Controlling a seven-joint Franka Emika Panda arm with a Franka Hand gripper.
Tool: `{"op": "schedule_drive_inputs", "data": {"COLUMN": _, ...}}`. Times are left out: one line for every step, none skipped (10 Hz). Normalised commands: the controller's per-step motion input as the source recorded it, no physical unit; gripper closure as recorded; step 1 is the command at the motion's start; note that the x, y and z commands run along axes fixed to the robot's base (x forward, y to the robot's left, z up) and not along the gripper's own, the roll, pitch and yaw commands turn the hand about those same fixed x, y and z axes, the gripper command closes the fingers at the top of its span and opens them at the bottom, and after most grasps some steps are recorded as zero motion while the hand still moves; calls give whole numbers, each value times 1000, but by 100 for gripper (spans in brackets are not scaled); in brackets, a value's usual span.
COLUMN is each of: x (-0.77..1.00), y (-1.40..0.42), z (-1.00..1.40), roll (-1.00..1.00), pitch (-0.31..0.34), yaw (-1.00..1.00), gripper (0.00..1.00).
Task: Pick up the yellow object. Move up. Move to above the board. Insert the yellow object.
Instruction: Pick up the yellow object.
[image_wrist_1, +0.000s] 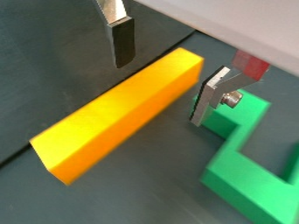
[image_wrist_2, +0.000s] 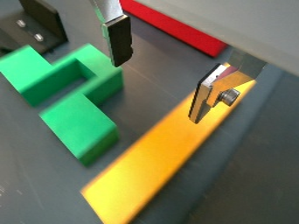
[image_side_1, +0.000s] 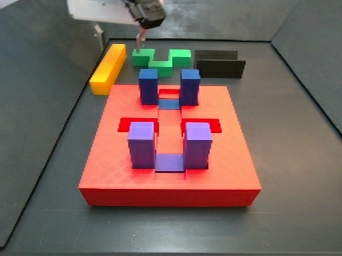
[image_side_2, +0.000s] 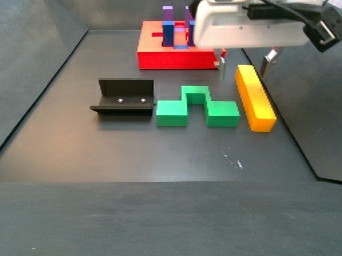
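Tool (image_wrist_1: 160, 72) is spread open, its fingers (image_wrist_1: 122, 42) straddling one end of the yellow object (image_wrist_1: 122, 112) without touching it. Yellow object lies flat on the grey floor (image_side_2: 160, 155), between green notched block (image_side_2: 197, 106) and wall, near the board (image_side_1: 167, 150).

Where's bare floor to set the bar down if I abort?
Bare floor lies in front of the green block and fixture. It is crowded where the gripper, open, straddles the yellow object, between the green block and the wall.
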Motion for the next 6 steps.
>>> {"op": "schedule_drive_inputs", "data": {"x": -549, "y": -37, "z": -14, "roll": 99, "pitch": 0, "yaw": -129, "gripper": 0}}
{"op": "schedule_drive_inputs", "data": {"x": -269, "y": 0, "z": -26, "roll": 41, "pitch": -11, "yaw": -103, "gripper": 0}}
{"op": "schedule_drive_inputs", "data": {"x": 0, "y": 9, "z": -129, "roll": 61, "pitch": 0, "yaw": 0, "gripper": 0}}
{"op": "schedule_drive_inputs", "data": {"x": 26, "y": 54, "z": -177, "roll": 49, "pitch": 0, "yaw": 0, "gripper": 0}}
{"op": "schedule_drive_inputs", "data": {"x": 0, "y": 29, "z": -189, "roll": 51, "pitch": 0, "yaw": 0, "gripper": 0}}
{"op": "schedule_drive_inputs", "data": {"x": 0, "y": 0, "z": -183, "roll": 46, "pitch": 0, "yaw": 0, "gripper": 0}}
